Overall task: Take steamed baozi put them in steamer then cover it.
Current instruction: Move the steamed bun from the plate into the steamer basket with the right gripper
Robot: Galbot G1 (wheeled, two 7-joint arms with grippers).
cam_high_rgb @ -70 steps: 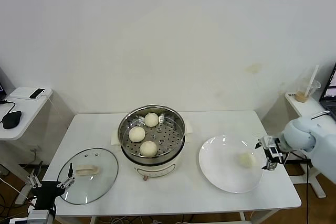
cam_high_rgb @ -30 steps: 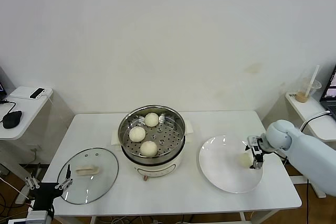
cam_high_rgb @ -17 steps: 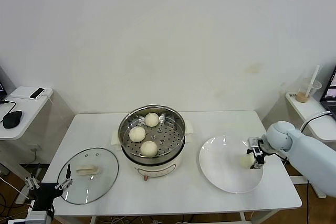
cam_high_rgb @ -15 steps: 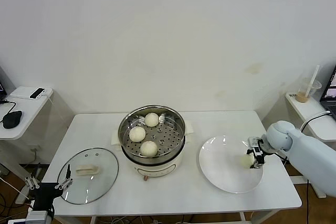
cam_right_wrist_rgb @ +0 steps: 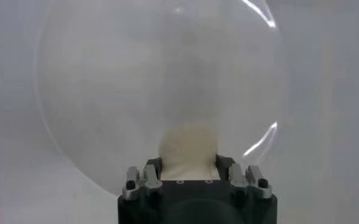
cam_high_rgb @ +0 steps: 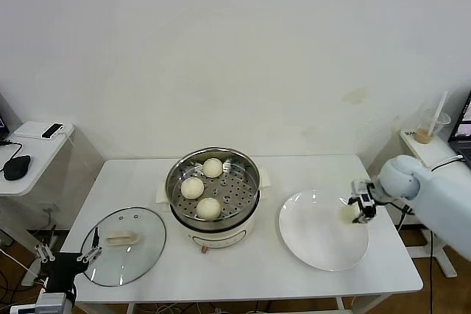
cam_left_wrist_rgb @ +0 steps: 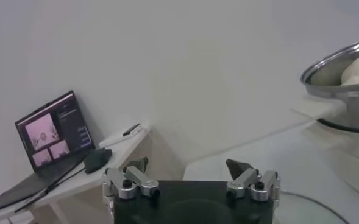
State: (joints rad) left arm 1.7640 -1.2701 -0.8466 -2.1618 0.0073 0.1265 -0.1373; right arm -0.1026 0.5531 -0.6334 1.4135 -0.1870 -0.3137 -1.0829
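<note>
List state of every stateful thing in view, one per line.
steamer: uncovered, three baozi inside.
glass lid: off, lying flat on the table beside the steamer.
fourth baozi: gripped, over the plate.
white plate: nothing resting on it.
right gripper: shut on the fourth baozi.
left gripper: open, holding nothing, parked near the lid's edge.

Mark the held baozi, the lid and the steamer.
baozi (cam_high_rgb: 349,213): head view, on the bun's visible side, left of the right gripper (cam_high_rgb: 360,209).
lid (cam_high_rgb: 140,227): head view, on the bare glass right of the handle.
steamer (cam_high_rgb: 250,170): head view, on the steel rim at the right.
</note>
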